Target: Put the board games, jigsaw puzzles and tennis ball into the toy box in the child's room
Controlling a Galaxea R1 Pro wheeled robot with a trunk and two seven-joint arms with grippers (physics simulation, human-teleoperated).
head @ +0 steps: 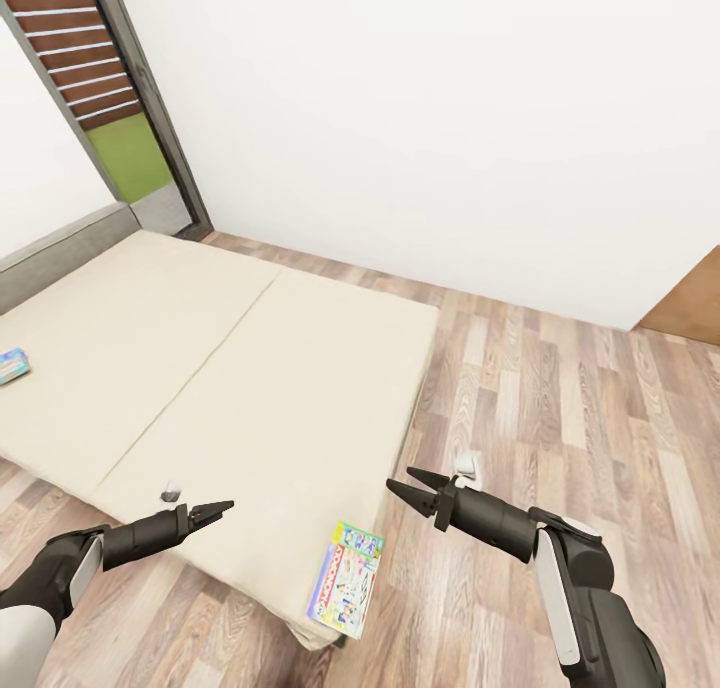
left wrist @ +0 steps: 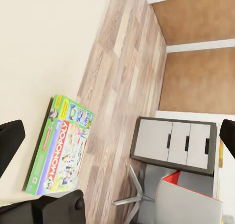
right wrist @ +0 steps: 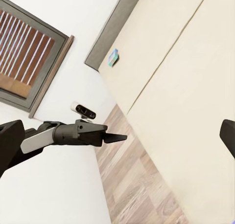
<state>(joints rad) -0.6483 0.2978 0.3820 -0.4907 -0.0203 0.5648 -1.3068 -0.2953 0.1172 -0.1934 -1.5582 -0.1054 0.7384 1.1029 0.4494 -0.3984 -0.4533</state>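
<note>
The bed [head: 230, 368] has a beige mattress in two sections. A green Monopoly board game [head: 347, 578] lies flat on its near corner, partly over the edge, and is also seen in the left wrist view [left wrist: 61, 145]. A smaller blue board game [head: 12, 366] rests far left on the mattress, near the grey headboard [right wrist: 113, 58]. My left gripper [head: 222, 511] hovers open over the mattress's near edge, left of the Monopoly box. My right gripper [head: 418, 488] is open over the floor, just right of the bed corner. Part of the table shows at the right edge of the left wrist view; the toy box, jigsaw puzzles and tennis ball can't be made out.
Wood-plank floor [head: 560, 388] runs along the bed's right side to a white wall. A dark-framed window [head: 100, 78] stands behind the headboard. The left wrist view has a grey drawer cabinet [left wrist: 174, 145] and a chair with a star base [left wrist: 132, 194].
</note>
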